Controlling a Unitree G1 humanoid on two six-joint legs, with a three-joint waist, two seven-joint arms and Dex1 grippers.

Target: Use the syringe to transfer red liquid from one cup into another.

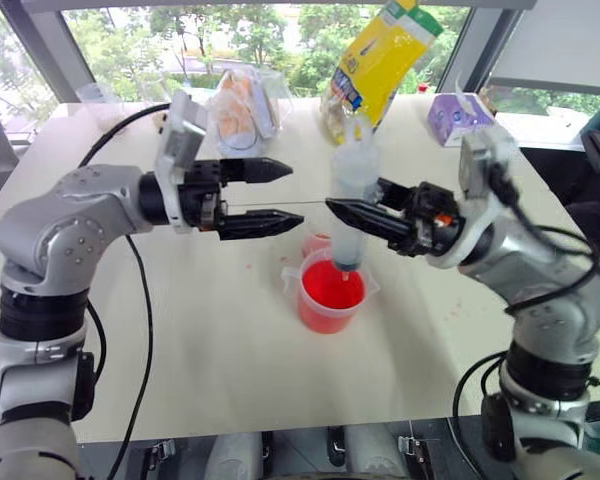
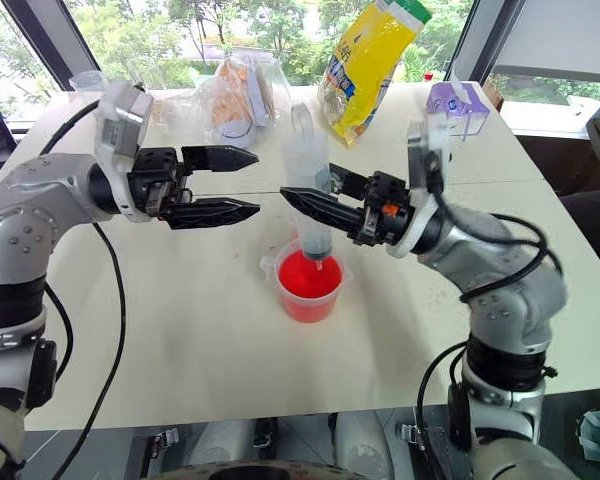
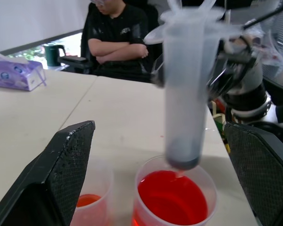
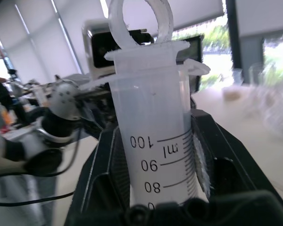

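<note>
The right gripper (image 2: 305,205) clamps the syringe (image 2: 308,190) upright, tip just over the red liquid (image 2: 307,276) in the beaker (image 2: 280,268) mid-table (plunger pushed in). The left gripper (image 2: 242,185), jaws wide, hovers beside it, likely to pull the plunger.

Daylight from the windows (image 1: 280,40) behind the table (image 1: 230,370) lights the scene brightly; the tabletop is pale with glare and casts soft shadows. Syringe (image 3: 186,89) motion-blurred in left wrist view; background defocused in right wrist view.

Translucent plastic syringe (image 1: 354,205), glossy clear plastic beaker (image 1: 331,294), matt table (image 1: 210,340).
</note>
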